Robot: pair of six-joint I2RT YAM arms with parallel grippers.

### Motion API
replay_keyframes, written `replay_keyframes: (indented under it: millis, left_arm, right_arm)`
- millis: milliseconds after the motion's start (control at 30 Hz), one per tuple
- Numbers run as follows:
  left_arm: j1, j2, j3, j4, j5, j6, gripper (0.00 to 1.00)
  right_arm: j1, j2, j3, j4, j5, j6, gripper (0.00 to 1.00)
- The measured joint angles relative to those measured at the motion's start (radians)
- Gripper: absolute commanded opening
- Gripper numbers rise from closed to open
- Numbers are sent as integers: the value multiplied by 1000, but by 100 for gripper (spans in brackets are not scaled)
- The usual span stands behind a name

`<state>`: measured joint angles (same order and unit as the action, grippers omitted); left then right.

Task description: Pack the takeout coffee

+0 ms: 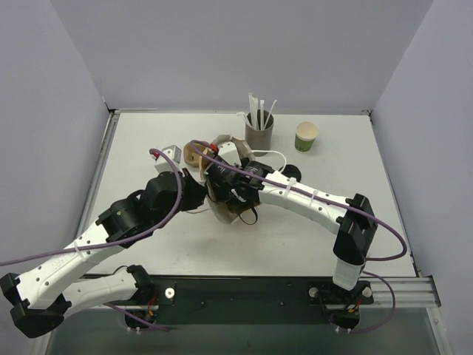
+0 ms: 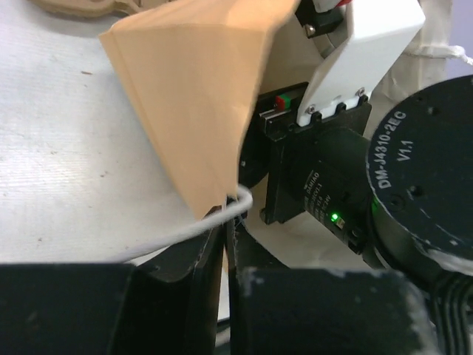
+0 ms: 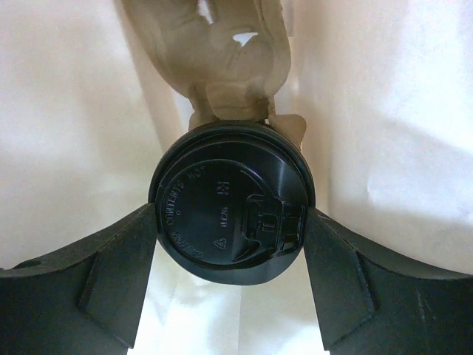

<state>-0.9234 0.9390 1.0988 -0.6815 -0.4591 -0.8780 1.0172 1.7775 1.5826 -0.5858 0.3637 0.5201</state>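
Observation:
In the right wrist view the takeout coffee's black lid (image 3: 230,211) fills the middle; the green cup under it is hidden. My right gripper (image 3: 230,248) is shut on the lid's rim, one finger on each side, inside the paper bag (image 3: 384,111) with its pale inner walls around. A tan pulp cup carrier (image 3: 222,52) lies just beyond the cup in the bag. In the top view the brown bag (image 1: 226,213) stands mid-table with my right wrist (image 1: 240,181) reaching into it. My left gripper (image 2: 225,248) is shut on the bag's edge (image 2: 192,96) by its white string handle (image 2: 185,231).
A grey straw holder (image 1: 259,132) with white straws stands at the back. A lidless green cup (image 1: 306,136) stands to its right. A tan carrier piece (image 1: 194,154) lies left of the bag. White walls enclose the table.

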Motion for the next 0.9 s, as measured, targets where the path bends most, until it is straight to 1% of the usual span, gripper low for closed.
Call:
replay_keyframes:
  millis: [100,133,233,400,533,633,733,867,900]
  left_arm:
    - [0,-14,-14,17,34,-13,30]
    - [0,-19,-21,29,47,-18,34]
    - [0,-40,-58,68,84,-31,38]
    - [0,-66,-104,84,121,-36,39]
    - [3,-133,-106,79,119,-36,39]
    - [8,-190,-93,58,94,-35,37]
    - [10,-216,-40,-10,37,-48,36]
    - [10,-229,32,-117,-82,-74,39]
    - [11,-229,47,-139,-109,-72,41]
  right_arm:
    - [0,0,3,-33,68,-60,49]
    - [5,0,2,-43,90,-83,49]
    - [12,0,1,-63,151,-141,49]
    - [39,1,-2,-75,195,-202,49]
    - [57,1,-38,-53,199,-238,49]
    - [61,1,-96,-27,194,-260,49]
    - [66,-5,-150,3,190,-285,49]
    - [70,-53,-217,68,180,-318,49]
    - [71,-71,-237,84,174,-326,49]
